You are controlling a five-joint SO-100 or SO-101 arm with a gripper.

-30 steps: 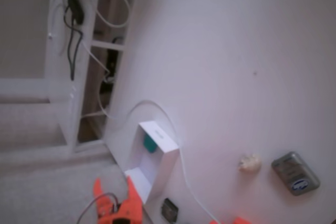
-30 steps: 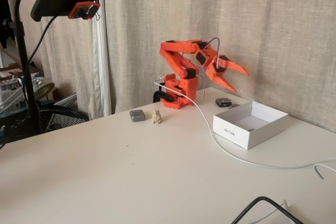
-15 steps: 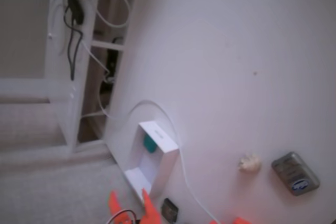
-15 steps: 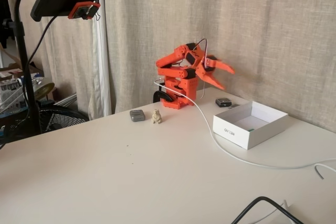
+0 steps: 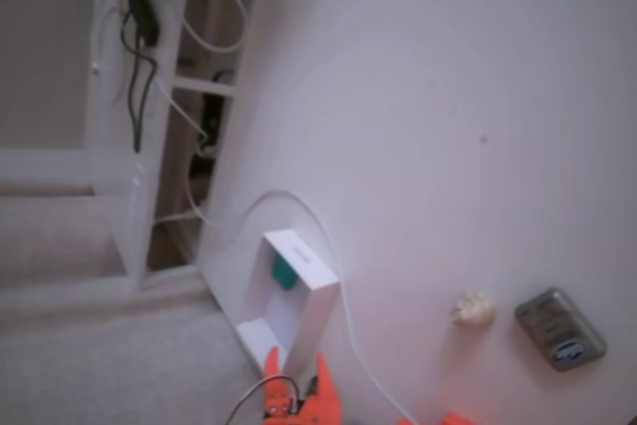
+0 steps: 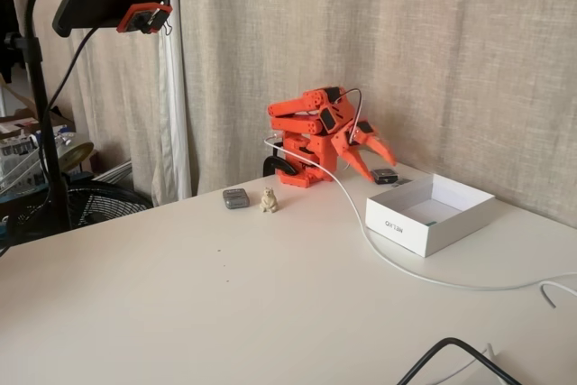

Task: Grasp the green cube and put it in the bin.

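The gripper (image 6: 370, 156) has folded back toward the arm's base since a second ago, fingers spread and holding nothing; the green cube (image 5: 285, 271) lies inside the bin (image 5: 320, 318), well beyond the fingertips; the gripper is closing in on the small dark box.

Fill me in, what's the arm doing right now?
Nothing is in its grip. The orange arm is folded low by its base, and its tool hangs open and empty beside the white bin. The green cube already lies inside that bin, at its near end in a fixed view. A white cable trails across the table past the bin. The cream figurine and grey device sit apart, untouched.
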